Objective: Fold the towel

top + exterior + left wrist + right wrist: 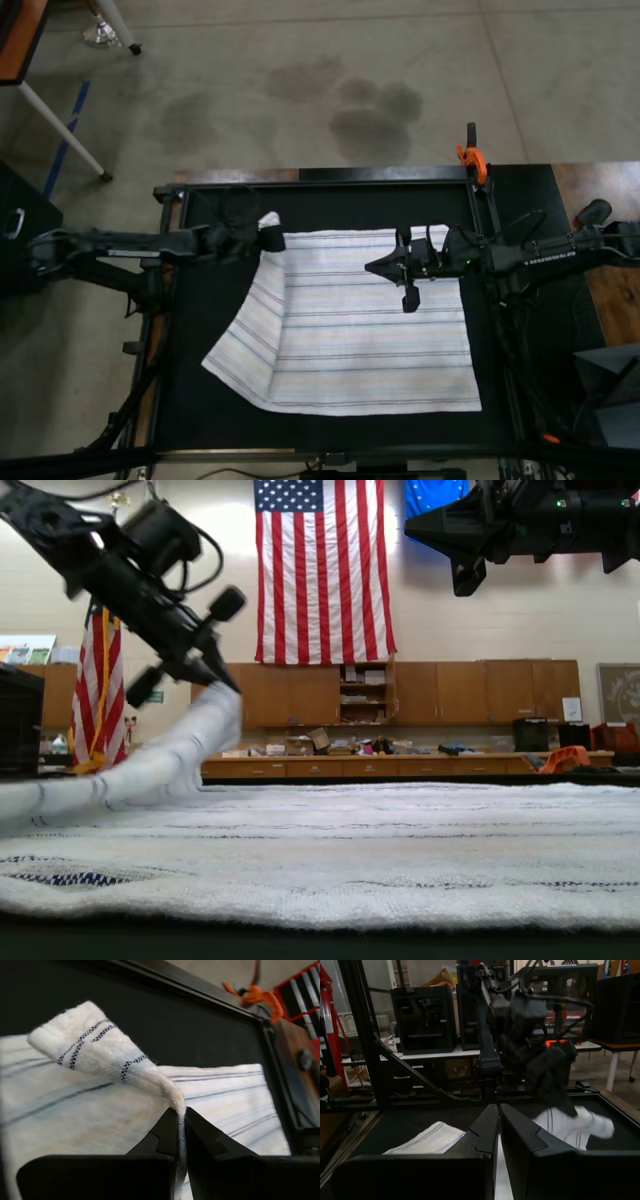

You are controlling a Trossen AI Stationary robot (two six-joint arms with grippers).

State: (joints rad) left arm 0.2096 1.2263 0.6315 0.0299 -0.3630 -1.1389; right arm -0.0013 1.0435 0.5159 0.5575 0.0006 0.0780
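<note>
Concrete floor [300, 60] with dark stains beyond a black work table [220, 400]; orange clamp [472, 157] fixed on the table's far frame rail, taken as reference. Towel [370, 340], white with thin grey, pale green and pinkish stripes: spread on the black surface, near side of the clamp, mostly flat, with the edge farthest from the clamp lifted and slanting up toward one raised corner. Left gripper [262, 238], well apart from the clamp along the same far side of the table: fingers [165, 1130] pinched on that raised corner, cloth drawn into a narrow strip between them and the free tip flopping beyond. Right gripper [385, 266], near the clamp and over the towel's far edge: raised clear of the cloth, fingers [485, 1125] drawn close together with only a thin slit, gripping nothing. Exterior view: left gripper [215, 675] with a rope of towel hanging down to the surface, right gripper [440, 525] high above; large striped flag [320, 570] on the back wall, wooden cabinets [400, 695] below.
</note>
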